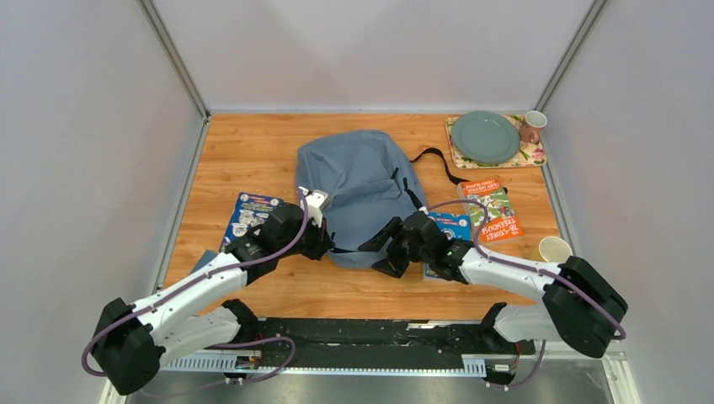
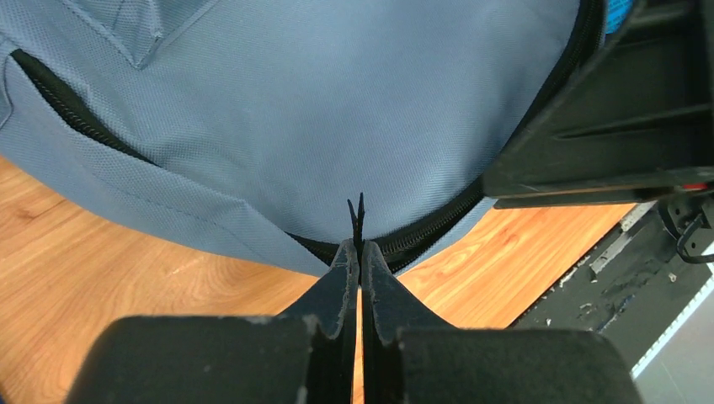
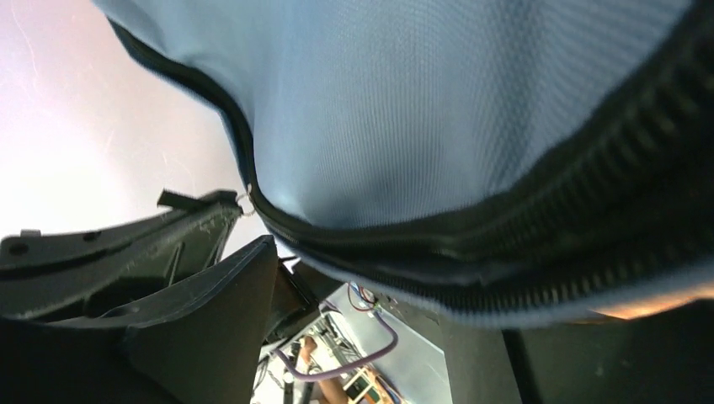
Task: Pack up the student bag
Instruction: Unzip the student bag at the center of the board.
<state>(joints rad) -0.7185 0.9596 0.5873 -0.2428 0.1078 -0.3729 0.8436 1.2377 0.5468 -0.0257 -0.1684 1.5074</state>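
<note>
The student bag [image 1: 358, 194], grey-blue with dark zips, lies flat in the middle of the table. My left gripper [image 1: 324, 244] is at its near left edge, shut on a thin black zip pull [image 2: 357, 217] that sticks up from the fingertips [image 2: 345, 261]. The left wrist view shows the bag [image 2: 337, 101] filling most of the upper part of the frame. My right gripper [image 1: 383, 248] stands open at the bag's near edge. In the right wrist view the bag's zipped rim [image 3: 505, 244] hangs across the gap of the right gripper [image 3: 379, 337], and nothing is pinched.
A blue book [image 1: 253, 215] lies left of the bag and another blue book [image 1: 450, 225] under my right arm. An orange and green book lies to the right. At the back right are a green plate [image 1: 486, 137] on a placemat and a mug [image 1: 532, 126]. A pale cup [image 1: 551, 249] stands at the right edge.
</note>
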